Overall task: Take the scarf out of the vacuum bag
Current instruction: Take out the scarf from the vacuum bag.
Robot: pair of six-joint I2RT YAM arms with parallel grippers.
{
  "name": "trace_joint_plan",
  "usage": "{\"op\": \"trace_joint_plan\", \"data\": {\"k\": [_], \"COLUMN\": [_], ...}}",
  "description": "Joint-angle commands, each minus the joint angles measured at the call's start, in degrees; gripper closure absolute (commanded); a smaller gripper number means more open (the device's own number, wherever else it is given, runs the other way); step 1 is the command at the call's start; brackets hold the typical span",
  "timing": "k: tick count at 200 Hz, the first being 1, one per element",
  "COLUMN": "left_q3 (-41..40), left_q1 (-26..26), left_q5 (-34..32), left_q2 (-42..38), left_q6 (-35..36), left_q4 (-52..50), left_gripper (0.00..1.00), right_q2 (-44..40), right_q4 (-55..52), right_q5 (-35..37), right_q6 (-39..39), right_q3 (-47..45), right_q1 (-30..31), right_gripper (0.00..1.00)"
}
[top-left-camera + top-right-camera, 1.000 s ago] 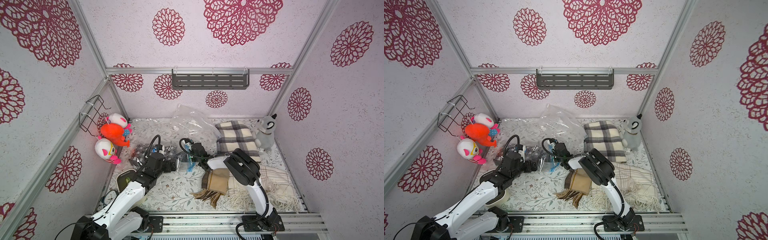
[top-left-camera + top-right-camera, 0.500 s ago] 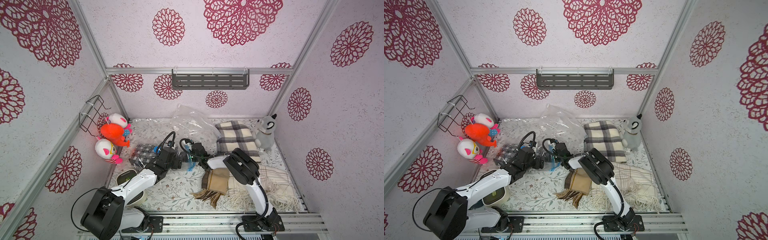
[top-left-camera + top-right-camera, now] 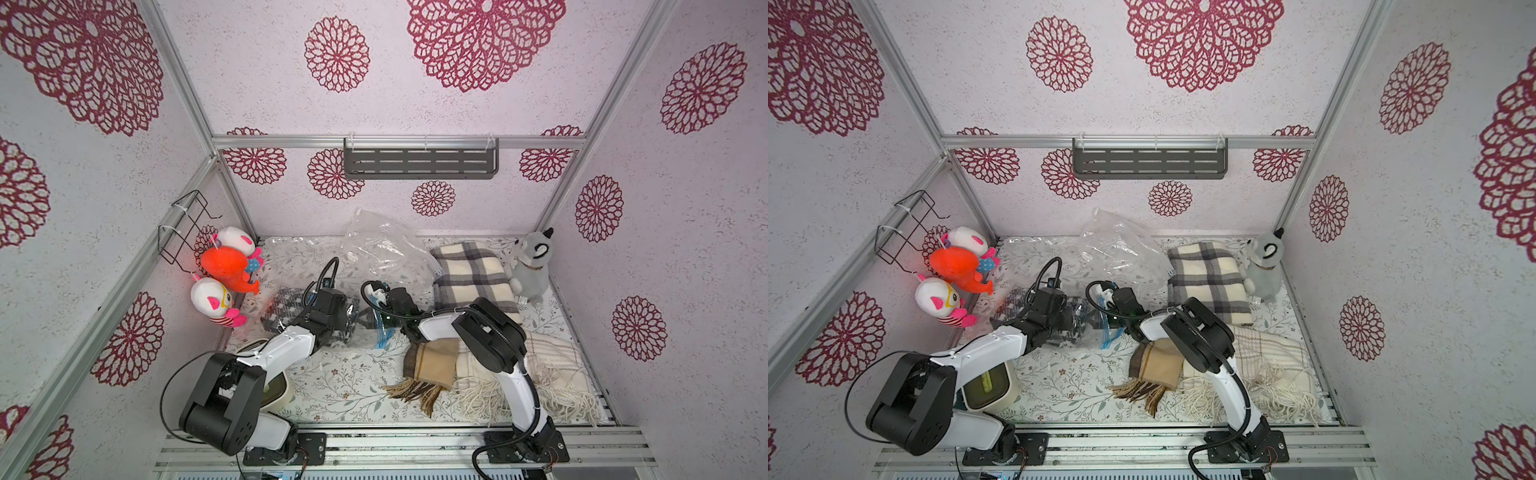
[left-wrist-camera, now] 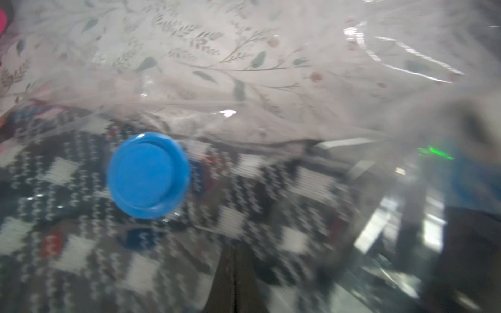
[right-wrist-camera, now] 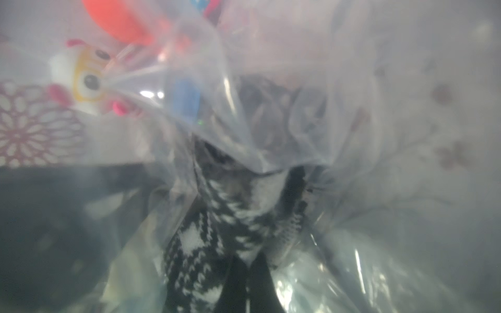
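Note:
The vacuum bag (image 3: 374, 332) is clear plastic with a blue zip edge and lies left of the table's middle. The scarf (image 3: 286, 303), a black-and-white knit, is inside it. In the left wrist view the bag's blue valve cap (image 4: 147, 174) sits over the scarf (image 4: 81, 244). My left gripper (image 4: 235, 271) is shut, pinching the bag's film on top of the scarf. It faces my right gripper (image 3: 370, 322) in both top views. Seen through plastic, my right gripper (image 5: 248, 271) is shut on a fold of the scarf (image 5: 217, 230).
A crumpled clear bag (image 3: 382, 249) lies at the back. A plaid blanket (image 3: 473, 278), tan scarf (image 3: 432, 365) and cream fringed scarf (image 3: 540, 374) fill the right side, beside a grey plush (image 3: 532, 266). Plush toys (image 3: 228, 266) hang on the left wall. A cream container (image 3: 278, 390) stands by the left arm.
My left arm has reached right to the bag, and its gripper has gone from wide open to shut. The right arm has stayed put.

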Motion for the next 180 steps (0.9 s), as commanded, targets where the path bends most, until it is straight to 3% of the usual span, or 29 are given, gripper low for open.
{"op": "trace_joint_plan", "data": {"k": [1, 30, 55, 75, 94, 104, 147, 180], "left_q3": [0.8, 1.9, 1.7, 1.6, 0.0, -1.1, 0.2, 1.5], "left_q1": [3.3, 4.2, 5.8, 5.8, 6.2, 7.0, 7.8, 7.8], "left_q5": [1.7, 0.4, 3.0, 4.9, 4.9, 5.8, 10.5, 12.8], "left_q2": [3.6, 4.0, 2.8, 1.1, 0.4, 0.0, 2.9, 5.8], "left_q6": [-2.8, -3.7, -4.5, -4.9, -4.1, -4.4, -5.0, -5.4], "left_q4": [-0.7, -0.5, 1.4, 1.5, 4.1, 6.1, 6.5, 5.4], "left_gripper": [1.00, 1.00, 1.00, 1.00, 0.90, 0.89, 0.87, 0.88], "right_q2": [-5.6, -8.9, -8.5, -7.2, -6.4, -5.2, 3.5, 9.0], "right_q4": [-8.5, -11.5, -12.0, -8.4, -5.3, -1.7, -3.2, 6.0], "right_q5": [-0.7, 1.6, 5.1, 2.0, 2.0, 0.8, -1.3, -1.4], "right_q6": [-5.3, -7.3, -7.4, -5.8, -4.2, -2.3, -0.7, 5.0], "right_q3": [-1.9, -4.5, -4.3, -4.4, -5.0, -5.0, 6.0, 8.7], "right_q1": [-1.1, -2.2, -2.4, -2.0, -1.6, -1.4, 2.9, 3.8], "right_gripper": [1.00, 1.00, 1.00, 0.53, 0.38, 0.27, 0.22, 0.22]}}
